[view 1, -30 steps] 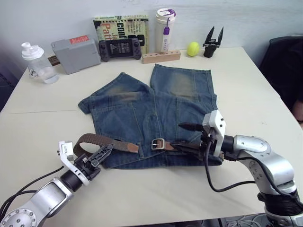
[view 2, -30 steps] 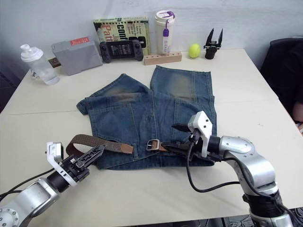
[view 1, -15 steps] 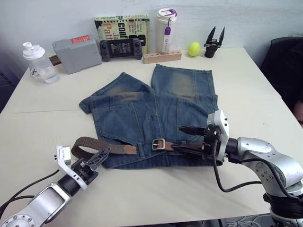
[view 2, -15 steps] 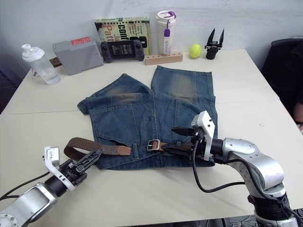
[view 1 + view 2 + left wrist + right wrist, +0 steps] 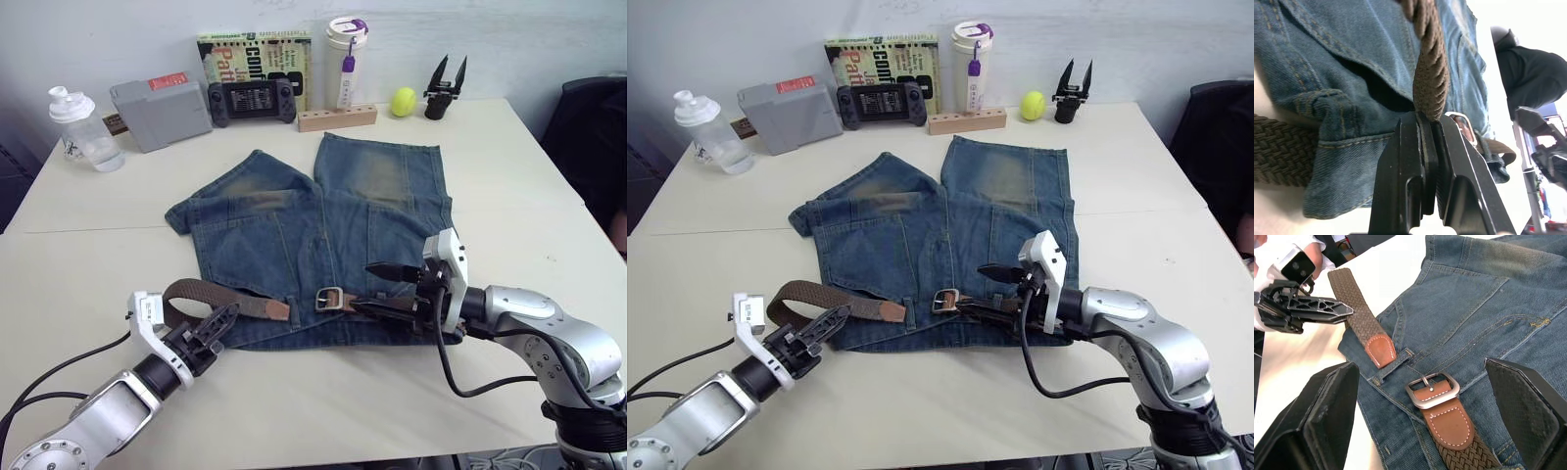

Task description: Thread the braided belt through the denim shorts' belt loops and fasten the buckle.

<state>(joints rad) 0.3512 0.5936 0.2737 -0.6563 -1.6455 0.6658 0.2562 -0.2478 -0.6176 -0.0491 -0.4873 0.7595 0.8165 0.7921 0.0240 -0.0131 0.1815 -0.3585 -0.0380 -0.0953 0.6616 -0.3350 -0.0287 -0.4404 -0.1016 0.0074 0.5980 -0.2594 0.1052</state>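
I've got the denim shorts [image 5: 313, 230] flat on the table [image 5: 88, 235], waistband toward me, legs pointing away. The braided belt [image 5: 211, 294] runs along the waistband; its loose end curls off the shorts' left edge in a loop up into my L gripper. The tan leather tip [image 5: 1380, 350] lies on the denim just left of the buckle [image 5: 1432, 389], near it but not through it. The buckle sits abt mid-waistband, pin up, frame empty. In the R wrist view the tip's end seems tucked at one of the belt loops [image 5: 1406, 354], but I can't tell if it passes under.

L gripper [image 5: 214, 326] is at the shorts' near-left corner. L wrist view shows its two black fingers [image 5: 1403, 161] pressed together w/ the braided strap pinched between them, strap rising out of the jaws over the denim. So it's clamped on the belt loop-end.

R gripper [image 5: 994, 291] hovers over the waistband just right of the buckle, fingers spread wide, one above and one below the belt line, nothing between them. R wrist view looks straight down on buckle and tip between the parted fingers.

Far edge of table: water bottle [image 5: 80, 129], grey box [image 5: 160, 111], handheld game console [image 5: 249, 101], book [image 5: 257, 61], tumbler [image 5: 343, 61], wood block [image 5: 336, 117], tennis ball [image 5: 403, 101], spare black gripper [image 5: 443, 86].
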